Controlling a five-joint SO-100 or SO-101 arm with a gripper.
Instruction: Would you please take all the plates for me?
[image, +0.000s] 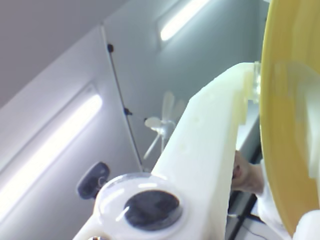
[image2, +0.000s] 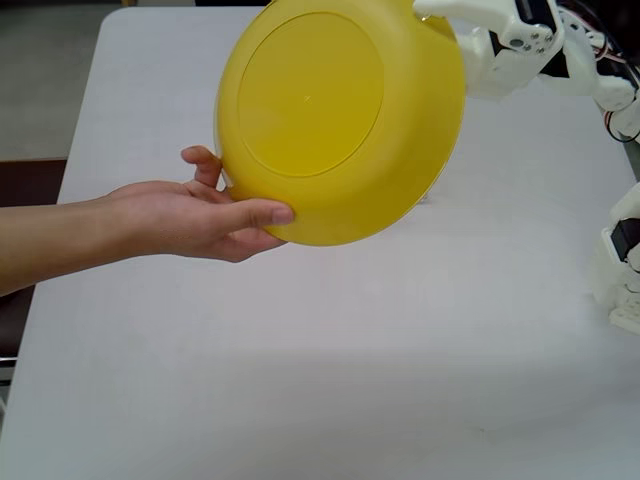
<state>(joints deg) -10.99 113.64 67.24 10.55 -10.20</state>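
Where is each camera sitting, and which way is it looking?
Wrist view: rides on the arm, tilted up at the ceiling lights and a fan; the white claw finger and the yellow plate fill the right side.
Fixed view: sits above, looking down on the white table; the white robot arm holds the yellow plate, and a person's hand touches its rim.
Shared: both show the yellow plate and the claw.

Wrist view tilts ceilingward; fixed view overlooks table (image2: 300, 350); both show yellow plate (image2: 340, 120).
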